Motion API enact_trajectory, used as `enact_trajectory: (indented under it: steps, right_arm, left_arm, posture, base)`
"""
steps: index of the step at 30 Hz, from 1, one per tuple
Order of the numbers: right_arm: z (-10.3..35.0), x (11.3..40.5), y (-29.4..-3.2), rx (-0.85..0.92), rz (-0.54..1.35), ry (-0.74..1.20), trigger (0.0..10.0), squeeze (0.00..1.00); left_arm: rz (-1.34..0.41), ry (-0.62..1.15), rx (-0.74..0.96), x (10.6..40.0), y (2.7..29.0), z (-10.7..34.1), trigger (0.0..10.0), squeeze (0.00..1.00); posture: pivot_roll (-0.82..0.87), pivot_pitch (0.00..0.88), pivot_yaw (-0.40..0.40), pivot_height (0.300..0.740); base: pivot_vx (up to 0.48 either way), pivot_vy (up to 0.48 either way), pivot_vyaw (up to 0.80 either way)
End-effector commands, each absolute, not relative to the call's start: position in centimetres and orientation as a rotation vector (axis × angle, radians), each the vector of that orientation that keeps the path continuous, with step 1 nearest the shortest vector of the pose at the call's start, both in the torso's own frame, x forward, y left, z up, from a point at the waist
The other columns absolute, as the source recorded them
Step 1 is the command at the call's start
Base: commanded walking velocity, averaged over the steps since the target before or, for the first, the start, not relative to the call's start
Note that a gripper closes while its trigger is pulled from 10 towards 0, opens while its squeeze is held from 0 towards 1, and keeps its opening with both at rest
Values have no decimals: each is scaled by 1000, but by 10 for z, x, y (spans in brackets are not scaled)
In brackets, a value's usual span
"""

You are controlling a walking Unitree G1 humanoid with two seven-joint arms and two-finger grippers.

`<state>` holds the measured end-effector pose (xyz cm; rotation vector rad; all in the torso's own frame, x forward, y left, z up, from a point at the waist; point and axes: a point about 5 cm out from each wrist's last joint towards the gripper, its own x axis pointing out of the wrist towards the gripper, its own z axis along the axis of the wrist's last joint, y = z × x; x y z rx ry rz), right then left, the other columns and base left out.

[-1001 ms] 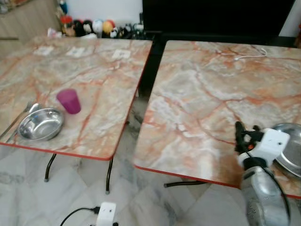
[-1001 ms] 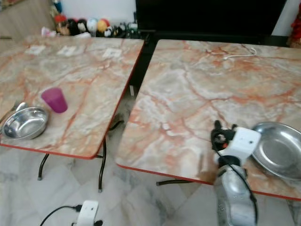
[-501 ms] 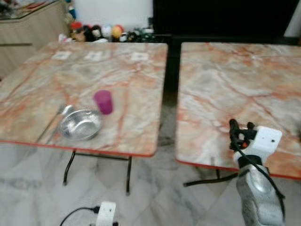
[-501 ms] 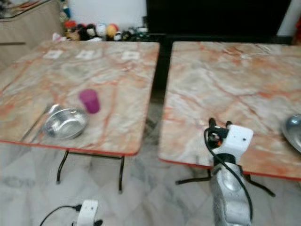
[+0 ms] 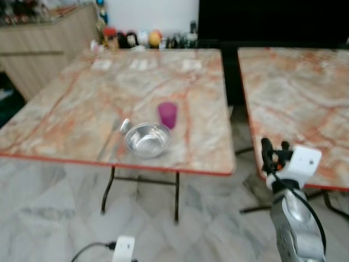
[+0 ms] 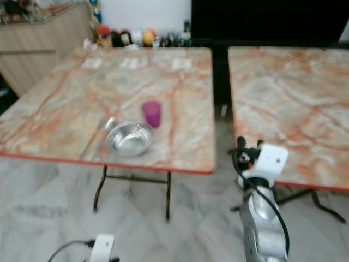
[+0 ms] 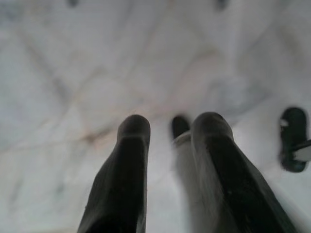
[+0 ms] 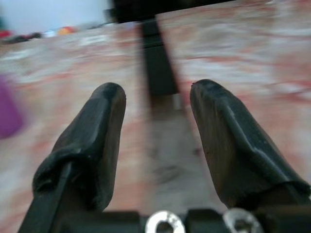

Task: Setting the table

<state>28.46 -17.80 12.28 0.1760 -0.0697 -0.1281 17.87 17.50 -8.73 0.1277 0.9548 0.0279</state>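
Note:
A purple cup (image 5: 167,114) stands on the left marble table (image 5: 71,103). Just in front of it sits a steel bowl (image 5: 146,140), with a spoon (image 5: 121,128) lying at the bowl's left. My right gripper (image 5: 274,152) is raised and open, holding nothing, in front of the near edge of the right marble table (image 5: 294,93). In the right wrist view the fingers (image 8: 102,121) frame the gap between the two tables, with the blurred purple cup (image 8: 7,114) off to one side. My left gripper (image 7: 172,124) hangs open over the pale floor.
A dark gap separates the two tables. A wooden cabinet (image 5: 43,54) stands at the far left, and small colourful figures (image 5: 136,38) line the back wall. A white camera mount with a black cable (image 5: 124,248) sits on my left gripper, above the marble floor.
The camera has swung left, so the tables slid right in view and the steel plate on the right table passed out of frame. My right gripper stays raised and open.

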Motion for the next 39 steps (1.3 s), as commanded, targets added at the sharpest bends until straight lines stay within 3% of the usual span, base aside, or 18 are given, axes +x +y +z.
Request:
enact_trajectory:
  steps: [1, 7, 21, 39]
  right_arm:
    - [125, 284, -185, 159, -144, -78, 10000, 0]
    - [123, 284, -182, 168, -138, -72, 10000, 0]
    - [123, 285, -178, 162, -113, -66, 10000, 0]
    - [123, 285, -176, 175, -102, -72, 10000, 0]
  left_arm:
    - [29, 974, 122, 176, 174, -89, 10000, 0]
    - [32, 973, 126, 176, 174, -89, 10000, 0]
    - [28, 965, 111, 177, 174, -88, 10000, 0]
    - [26, 963, 121, 178, 174, -88, 10000, 0]
  posture:
    - [-98, 70, 26, 740]
    - [-93, 76, 28, 740]
    - [-90, 84, 29, 740]
    - [-88, 89, 32, 740]
  base:
    - [0, 439, 0]
    - [0, 393, 0]
    - [0, 0, 0]
    - [297, 0, 135]
